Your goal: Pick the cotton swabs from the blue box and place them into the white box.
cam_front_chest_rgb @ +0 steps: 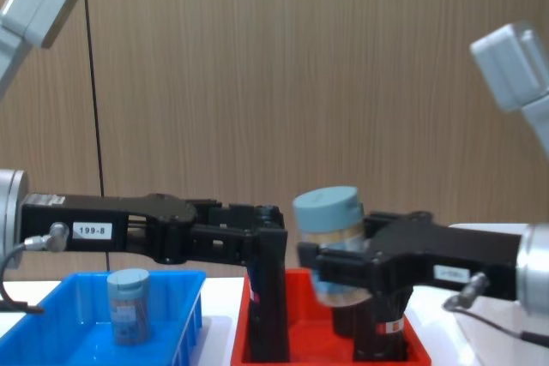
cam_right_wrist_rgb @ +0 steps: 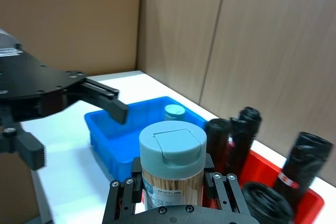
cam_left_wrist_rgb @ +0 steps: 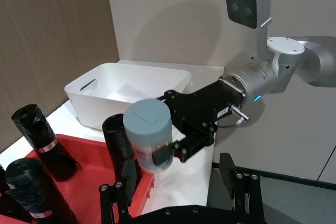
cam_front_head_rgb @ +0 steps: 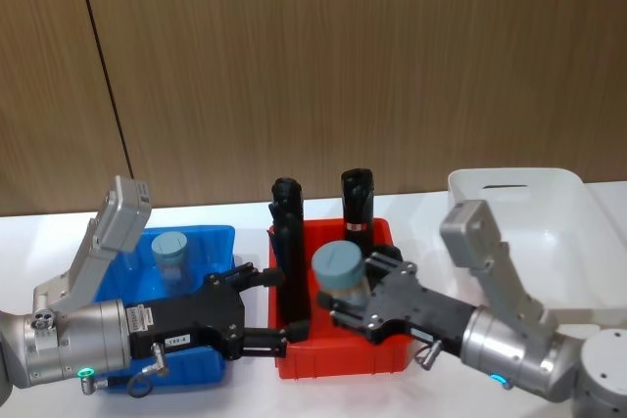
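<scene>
— While the white box (cam_front_head_rgb: 519, 205) sits at the robot's right on the surface (cam_front_head_rgb: 59, 217), looking empty, where are the cotton swabs?

— One jar of cotton swabs (cam_front_head_rgb: 337, 263) hangs above the red tray (cam_front_head_rgb: 333, 364), between the blue box (cam_front_head_rgb: 196, 234) and the white one. The right pincer (cam_front_head_rgb: 355, 293) pinches it by the clear body, below the lid. A second jar (cam_front_head_rgb: 170, 256) stands inside the blue box, toward its far wall.

— And the left pincer (cam_front_head_rgb: 263, 308)?

— Spread wide, holding nothing, over the seam between blue box and red tray, close by the black rolls (cam_front_head_rgb: 290, 261).

— How would the jar handle?

— Probably light and stiff: thin plastic packed with sticks. Its smooth round wall looks slippery, so a grip across the middle of the body seems safest. The grey-blue lid has a flip tab, and squeezing there might pop it.

— Which way does it point?

— Lid up, long axis near vertical, with a slight lean in the chest view. The jar in the blue box stands upright, lid up too.
</scene>
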Controlling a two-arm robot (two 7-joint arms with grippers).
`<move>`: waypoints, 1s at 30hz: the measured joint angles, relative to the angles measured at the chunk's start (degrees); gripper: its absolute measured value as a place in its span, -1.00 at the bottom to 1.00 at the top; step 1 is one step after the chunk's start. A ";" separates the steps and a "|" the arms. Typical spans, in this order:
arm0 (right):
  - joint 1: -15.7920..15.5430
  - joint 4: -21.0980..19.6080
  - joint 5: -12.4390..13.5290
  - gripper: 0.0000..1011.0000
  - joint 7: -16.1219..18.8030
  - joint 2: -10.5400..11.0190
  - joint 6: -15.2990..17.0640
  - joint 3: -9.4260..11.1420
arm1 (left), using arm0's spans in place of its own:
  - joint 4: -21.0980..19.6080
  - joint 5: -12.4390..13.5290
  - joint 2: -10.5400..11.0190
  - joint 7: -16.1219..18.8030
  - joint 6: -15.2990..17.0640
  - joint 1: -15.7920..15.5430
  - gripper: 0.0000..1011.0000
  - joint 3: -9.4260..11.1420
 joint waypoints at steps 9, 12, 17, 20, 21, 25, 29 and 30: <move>-1.67 -1.92 2.93 0.29 -2.68 3.09 -0.51 2.48 | 0.00 0.00 0.00 -0.02 0.00 0.00 0.98 0.00; -2.38 -2.81 3.94 0.29 -3.79 4.39 -0.66 3.49 | 0.00 0.01 0.00 -0.02 0.01 0.00 0.98 0.00; -3.25 -3.86 5.43 0.29 -5.64 6.15 -0.83 4.94 | 0.00 0.01 0.00 -0.02 0.01 0.00 0.98 0.00; -3.61 -4.24 6.34 0.29 -7.01 7.36 -0.82 6.10 | 0.00 0.01 0.00 -0.02 0.00 0.00 0.98 0.00; -3.64 -4.25 6.45 0.29 -7.26 7.48 -0.80 6.23 | 0.00 0.01 0.00 -0.02 0.00 0.00 0.98 0.00; -3.60 -4.12 7.07 0.29 -8.49 8.34 -0.51 7.19 | 0.00 0.01 0.00 -0.02 0.01 0.00 0.98 0.00; -3.12 -3.27 7.27 0.29 -9.61 8.85 -0.16 7.96 | 0.00 0.01 0.00 -0.01 0.00 0.00 0.98 0.00; -2.84 -2.81 7.29 0.29 -10.00 8.96 0.00 8.21 | 0.00 0.01 0.00 -0.01 0.01 0.00 0.98 0.00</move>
